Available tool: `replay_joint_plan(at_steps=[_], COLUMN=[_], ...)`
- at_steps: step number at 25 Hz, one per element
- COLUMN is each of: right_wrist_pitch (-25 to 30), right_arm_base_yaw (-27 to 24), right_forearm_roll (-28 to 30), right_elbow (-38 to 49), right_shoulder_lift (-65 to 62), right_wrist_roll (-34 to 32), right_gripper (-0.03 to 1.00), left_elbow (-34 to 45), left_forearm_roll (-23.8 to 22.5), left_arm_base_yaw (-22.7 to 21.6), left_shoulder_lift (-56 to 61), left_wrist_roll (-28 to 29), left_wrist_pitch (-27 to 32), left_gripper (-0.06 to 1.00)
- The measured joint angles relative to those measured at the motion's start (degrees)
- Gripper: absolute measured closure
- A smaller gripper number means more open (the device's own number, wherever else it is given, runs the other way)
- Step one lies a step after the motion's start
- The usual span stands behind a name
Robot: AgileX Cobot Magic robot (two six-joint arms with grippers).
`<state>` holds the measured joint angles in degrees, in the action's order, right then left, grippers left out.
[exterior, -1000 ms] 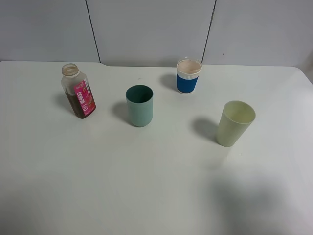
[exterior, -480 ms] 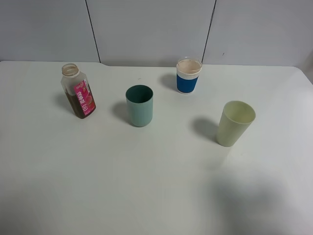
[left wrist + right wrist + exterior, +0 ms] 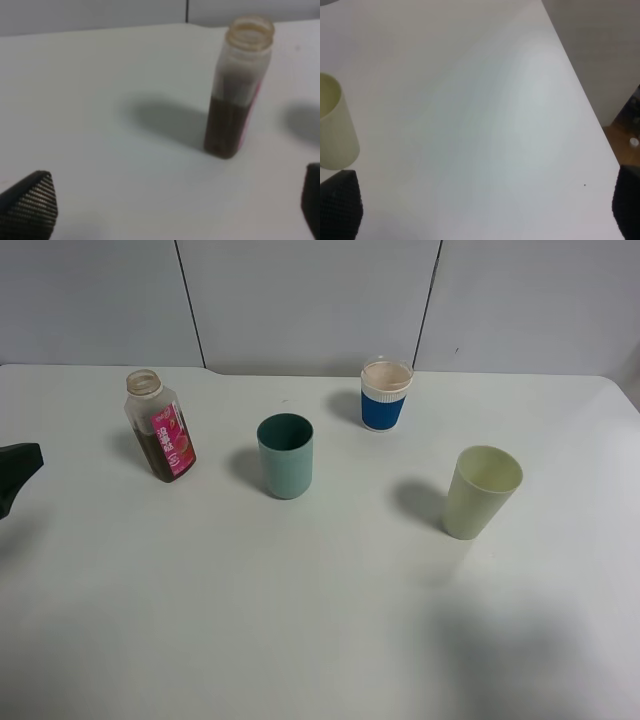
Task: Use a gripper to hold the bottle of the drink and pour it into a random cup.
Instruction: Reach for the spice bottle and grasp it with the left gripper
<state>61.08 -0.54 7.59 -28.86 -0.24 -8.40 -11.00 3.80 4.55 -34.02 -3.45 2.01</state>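
**Open bottle waits upright, both pincers wide**

The white counter [image 3: 300, 620] carries three cups and one bottle. The pale cup [image 3: 481, 492] stands toward the right side, the teal cup [image 3: 286, 457] near the middle, and the banded cup [image 3: 385, 396] at the back.

The bottle [image 3: 160, 427] stands at the back left, near the teal cup but clear of it, with nothing touching it. It rests on its base, so its long axis runs up and down. The capless neck [image 3: 144, 384] points at the ceiling. The pink label [image 3: 170, 440] faces the front and the teal cup's side.

The drink [image 3: 227, 125] fills roughly the lower half. I judge the bottle light and bottom-heavy, with its weight sliding forward once it tips. The clear plastic looks thin and smooth. A hard squeeze may buckle it and push liquid out of the open mouth. The squarish body offers flat faces, so a hold across two of them at mid-height, below the shoulder, seems safest.

The left pincer [image 3: 170, 212] hangs well above the counter and short of the bottle, its tips spread wide with nothing between them. The right pincer [image 3: 482, 205] hangs over bare counter beside the pale cup, also spread and holding nothing.
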Motion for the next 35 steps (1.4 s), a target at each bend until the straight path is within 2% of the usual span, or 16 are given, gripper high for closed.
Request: replay_joint_plan(at_steps=[6, 14, 18, 28, 35], right_wrist_pitch=[0.0, 0.0, 0.0, 0.0, 0.0], right_arm_base_yaw=[0.0, 0.0, 0.0, 0.0, 0.0], right_forearm_roll=[0.0, 0.0, 0.0, 0.0, 0.0], right_elbow=[0.0, 0.0, 0.0, 0.0, 0.0], right_shoulder_lift=[0.0, 0.0, 0.0, 0.0, 0.0], right_wrist_roll=[0.0, 0.0, 0.0, 0.0, 0.0], right_gripper=[-0.03, -0.03, -0.03, -0.03, -0.03], left_elbow=[0.5, 0.6, 2.3, 4.3, 4.3], left_forearm_roll=[-0.6, -7.8, -9.7, -12.4, -13.0], left_arm_base_yaw=[0.1, 0.1, 0.1, 0.1, 0.1], left_shoulder_lift=[-8.2, -20.4, -28.9, -51.3, -64.2], left_wrist_roll=[0.3, 4.9, 7.6, 8.0, 8.0], left_wrist_pitch=[-8.0, -19.9, -30.4, -55.8, -68.8], left_gripper=[-0.01, -0.01, -0.01, -0.01, -0.01])
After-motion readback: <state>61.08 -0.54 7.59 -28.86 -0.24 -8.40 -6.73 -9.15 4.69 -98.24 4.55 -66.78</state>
